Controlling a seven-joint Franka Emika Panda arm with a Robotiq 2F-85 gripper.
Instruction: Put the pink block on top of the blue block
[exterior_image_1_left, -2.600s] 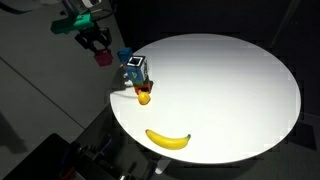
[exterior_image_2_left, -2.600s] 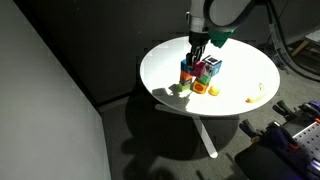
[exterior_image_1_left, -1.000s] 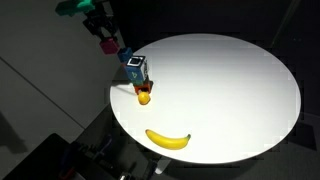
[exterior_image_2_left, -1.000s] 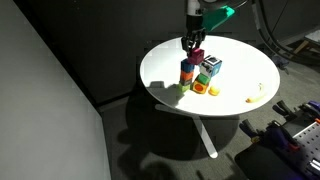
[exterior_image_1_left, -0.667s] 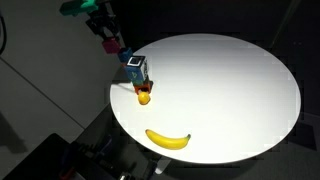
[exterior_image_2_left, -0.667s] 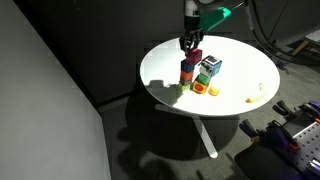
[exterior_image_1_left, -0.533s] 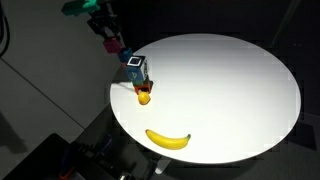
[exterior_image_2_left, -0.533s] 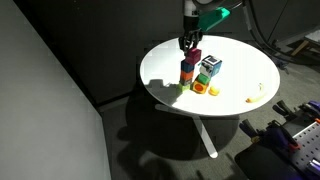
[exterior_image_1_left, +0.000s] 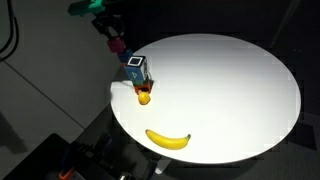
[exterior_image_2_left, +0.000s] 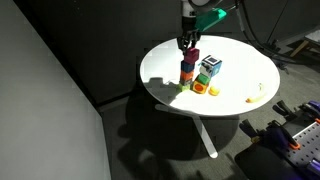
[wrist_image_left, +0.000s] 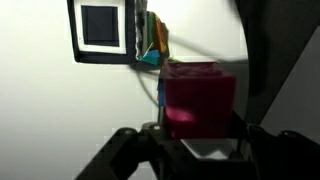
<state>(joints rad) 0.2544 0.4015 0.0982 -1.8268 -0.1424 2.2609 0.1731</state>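
Claw clenched on the pink block.
The cube sits between the fingertips, directly over the blue block near the white table's edge; contact between them is unclear.

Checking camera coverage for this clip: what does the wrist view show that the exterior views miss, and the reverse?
Wrist only: the pink block close up, clamped in the end effector. Exterior only: the whole round white table, the banana and the orange ball. Shared: the pink block held in the end effector close to the dark box.
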